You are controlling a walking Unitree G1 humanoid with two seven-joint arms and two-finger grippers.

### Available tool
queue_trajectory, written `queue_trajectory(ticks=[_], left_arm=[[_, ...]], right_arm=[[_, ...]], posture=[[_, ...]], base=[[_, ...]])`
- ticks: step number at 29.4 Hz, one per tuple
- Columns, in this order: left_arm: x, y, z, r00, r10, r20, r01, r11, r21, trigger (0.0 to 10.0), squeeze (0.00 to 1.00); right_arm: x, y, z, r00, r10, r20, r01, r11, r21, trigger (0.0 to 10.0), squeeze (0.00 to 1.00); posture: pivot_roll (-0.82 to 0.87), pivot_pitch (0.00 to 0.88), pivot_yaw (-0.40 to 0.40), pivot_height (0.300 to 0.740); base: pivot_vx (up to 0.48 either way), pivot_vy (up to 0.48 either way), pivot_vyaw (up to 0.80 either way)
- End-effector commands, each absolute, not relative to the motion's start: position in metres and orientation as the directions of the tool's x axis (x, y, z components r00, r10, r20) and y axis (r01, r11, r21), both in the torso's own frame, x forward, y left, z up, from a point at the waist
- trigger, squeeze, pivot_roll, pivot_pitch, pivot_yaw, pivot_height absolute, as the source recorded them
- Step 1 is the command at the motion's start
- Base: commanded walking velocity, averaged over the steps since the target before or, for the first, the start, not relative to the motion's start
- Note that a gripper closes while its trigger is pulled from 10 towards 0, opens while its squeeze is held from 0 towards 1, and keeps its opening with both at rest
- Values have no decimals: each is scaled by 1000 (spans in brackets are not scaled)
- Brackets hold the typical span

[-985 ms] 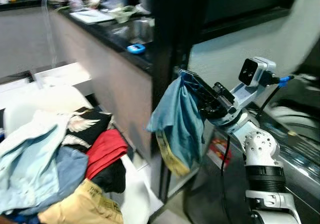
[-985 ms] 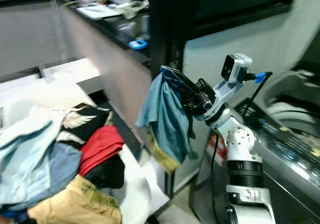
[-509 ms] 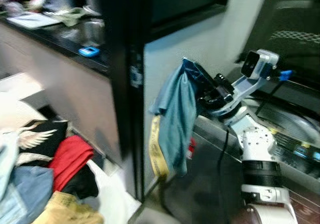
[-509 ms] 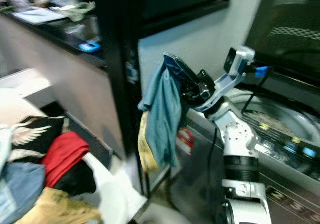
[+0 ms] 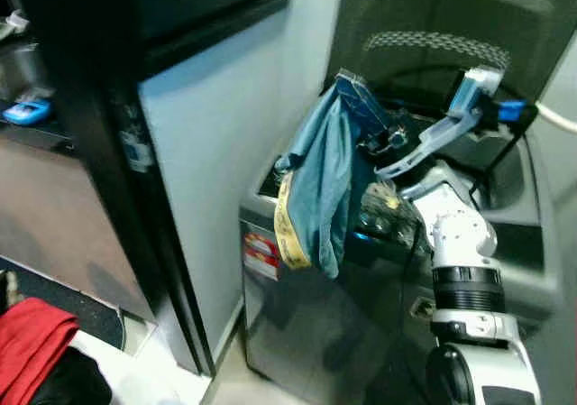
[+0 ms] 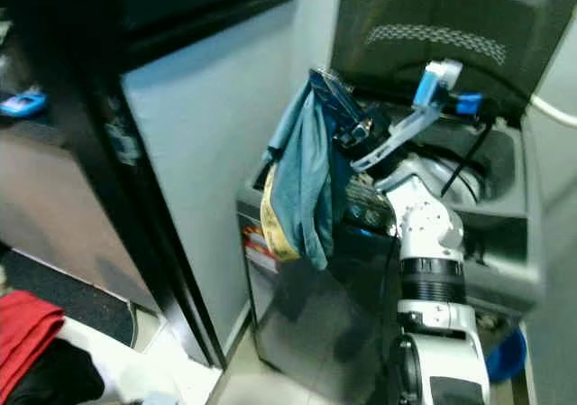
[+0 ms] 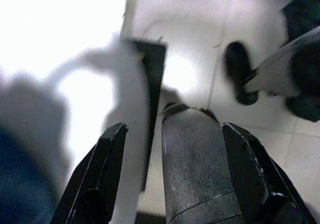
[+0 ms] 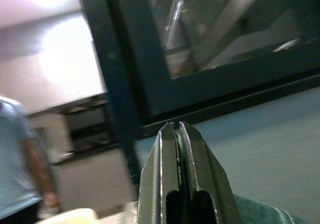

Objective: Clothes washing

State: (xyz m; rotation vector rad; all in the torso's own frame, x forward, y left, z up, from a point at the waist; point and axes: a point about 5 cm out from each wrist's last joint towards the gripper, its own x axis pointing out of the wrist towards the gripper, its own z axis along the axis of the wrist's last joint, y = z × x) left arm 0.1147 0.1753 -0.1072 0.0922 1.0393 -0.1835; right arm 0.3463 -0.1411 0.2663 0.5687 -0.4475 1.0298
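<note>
My right hand (image 5: 353, 94) is clamped shut on a teal-blue cloth garment with a yellow printed band (image 5: 317, 184), which hangs from my fingertips in front of the open grey top-loading washing machine (image 6: 505, 279), its folds hanging free in the air. The machine's dark raised lid (image 5: 433, 26) stands behind my arm, and the drum opening lies past the garment, partly hidden by my wrist and its blue-tipped camera mount. To the machine's left is a pale grey wall panel (image 5: 216, 134), then a black upright post (image 5: 117, 170) that blocks the view beyond it. A dark bench (image 6: 27, 121) with a small blue object (image 5: 20, 112) on it is cut off at the left edge. At the lower left corner a red cloth piece (image 5: 32, 346) and a black one beside it lie on a white surface, only partly in frame. My left hand (image 7: 185, 149) hangs spread wide over a light tiled floor (image 7: 190, 29), grasping nothing. In the right wrist view a person in a light blue shirt (image 8: 17, 154) stands at the edge, blurred.
</note>
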Motion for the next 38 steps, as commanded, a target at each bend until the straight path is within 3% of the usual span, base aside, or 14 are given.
queue_trajectory(ticks=[1,8,9,10,11,12,13,23,38], left_arm=[[100,172,-112,439,-121,-890,210,977,-30,10000,0],[101,172,-112,443,-126,-888,200,979,-40,10000,0],[101,173,-112,441,-127,-888,200,979,-41,10000,0],[101,173,-112,441,-127,-888,200,979,-41,10000,0],[101,173,-112,439,-130,-889,195,980,-47,10000,0],[101,173,-112,438,-132,-889,191,980,-51,10000,0],[100,174,-112,437,-130,-890,185,981,-53,10000,0],[97,176,-112,434,-129,-892,179,982,-55,10000,0],[97,175,-113,437,-121,-891,162,985,-54,10000,0]], right_arm=[[346,-133,268,431,686,586,-898,392,201,0,0],[349,-127,264,454,690,564,-887,413,207,0,0],[349,-125,263,456,692,559,-885,418,205,3294,0],[349,-125,263,456,692,559,-885,418,205,3294,0],[350,-124,263,459,693,556,-884,421,204,7608,0],[350,-124,262,460,694,554,-883,423,203,7608,0],[350,-122,262,463,695,550,-881,428,201,10000,0],[352,-117,258,482,701,526,-870,455,191,10000,0],[354,-113,253,505,718,479,-855,494,159,10000,0]], posture=[[-16,0,-40,740],[-16,0,-40,740],[-16,0,-40,740],[-16,0,-40,740],[-16,0,-40,740],[-16,0,-40,740],[-11,0,-40,740],[-10,0,-40,740],[-12,0,-38,740]], base=[[0,0,-800],[0,0,-343],[0,0,0],[0,0,0],[0,-330,0],[0,-330,0],[0,-472,0],[0,-464,0],[0,0,0]])
